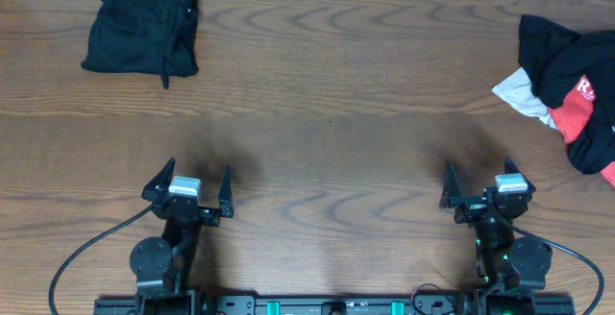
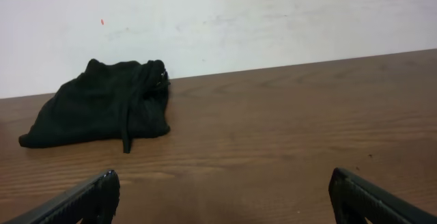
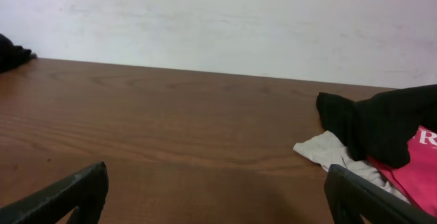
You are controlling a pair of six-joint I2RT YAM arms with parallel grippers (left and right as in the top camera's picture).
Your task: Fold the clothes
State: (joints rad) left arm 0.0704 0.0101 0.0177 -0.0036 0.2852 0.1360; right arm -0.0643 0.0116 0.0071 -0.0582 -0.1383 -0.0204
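Note:
A folded black garment (image 1: 142,24) lies at the table's far left; the left wrist view shows it as a dark heap (image 2: 102,104) by the wall. At the far right a loose pile of clothes (image 1: 567,75) holds a black top, a red tee with white letters (image 1: 584,104) and a light grey piece (image 1: 519,94); the right wrist view shows the black top (image 3: 382,125), the grey piece (image 3: 331,152) and the red tee (image 3: 416,166). My left gripper (image 1: 199,185) and right gripper (image 1: 478,185) hover above the table near the front, both open, nothing between the fingers.
The brown wooden table (image 1: 327,113) stretches between the two clothing spots. A white wall (image 2: 218,19) runs along its far edge. Black cables (image 1: 77,257) trail from the grippers toward the front.

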